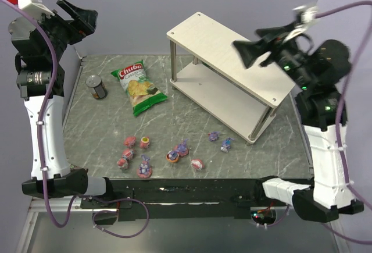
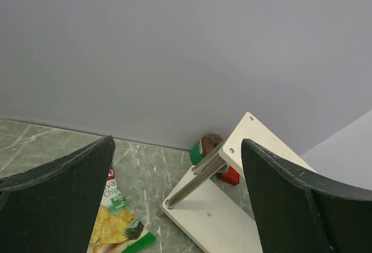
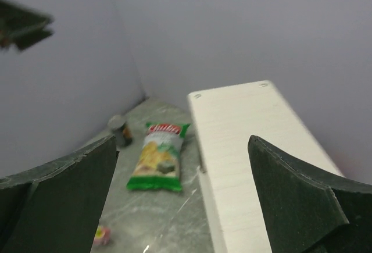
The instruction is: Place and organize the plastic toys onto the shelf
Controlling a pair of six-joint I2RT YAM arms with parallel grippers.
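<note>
Dotting marbled table (image 1: 192,126), glossy rounded toys (image 1: 172,157); pale wooden shelf (image 1: 226,49)

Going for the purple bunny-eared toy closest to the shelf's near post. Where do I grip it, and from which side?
Come straight down from above and pinch the purple toy across its body. It is tiny and low on the table, with a gap to its purple neighbour, so there is room either side. A sideways approach would likely just push it.
</note>
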